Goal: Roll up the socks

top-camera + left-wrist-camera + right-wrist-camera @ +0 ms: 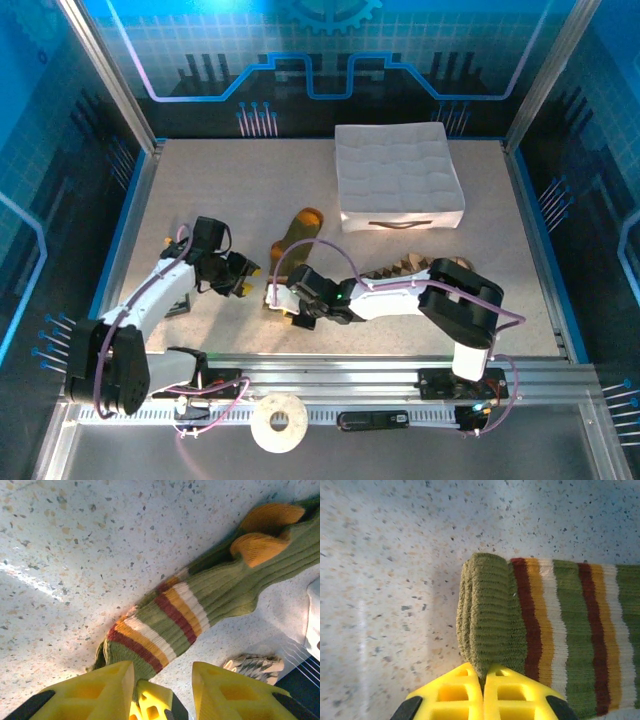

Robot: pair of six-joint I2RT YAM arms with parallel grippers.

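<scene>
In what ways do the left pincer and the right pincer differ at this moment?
The left pincer stands open, yellow fingers apart with the cuff end of the olive-green sock beyond them; the right pincer is shut. The right pincer pinches a fold of that cuff; the left pincer clamps nothing. Both have yellow fingers but only the right meets the sock.

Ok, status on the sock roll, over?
Left gripper open, fingers short of cuff end of green sock. Right gripper shut on that cuff. Argyle sock lying apart; white box well back.
</scene>
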